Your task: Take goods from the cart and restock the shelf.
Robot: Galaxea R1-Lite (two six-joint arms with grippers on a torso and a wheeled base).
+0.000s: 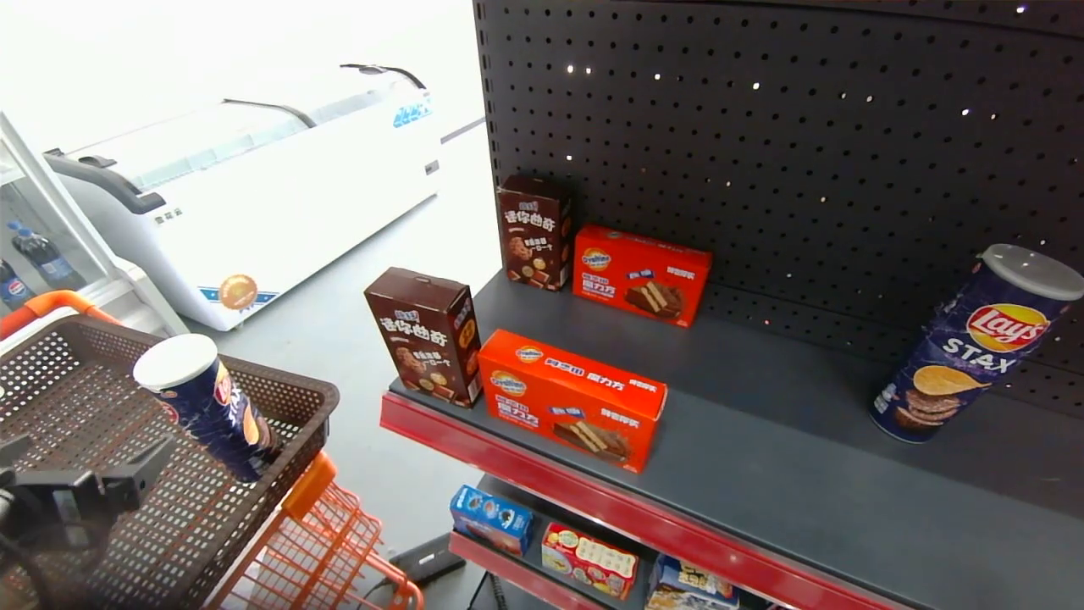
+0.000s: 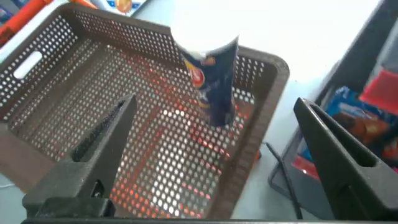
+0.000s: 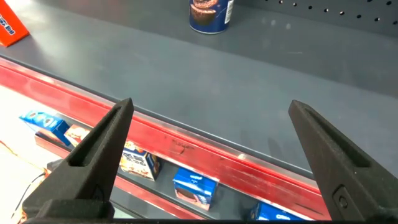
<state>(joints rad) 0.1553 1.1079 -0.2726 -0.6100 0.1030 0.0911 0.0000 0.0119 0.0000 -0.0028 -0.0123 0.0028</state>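
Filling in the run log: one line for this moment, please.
left gripper open over basket, facing chip can | right gripper open above shelf | second can shelved

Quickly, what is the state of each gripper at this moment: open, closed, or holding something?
Left gripper: open, holding nothing, above the cart basket, facing the chips can.
Right gripper: open, holding nothing, over the shelf.
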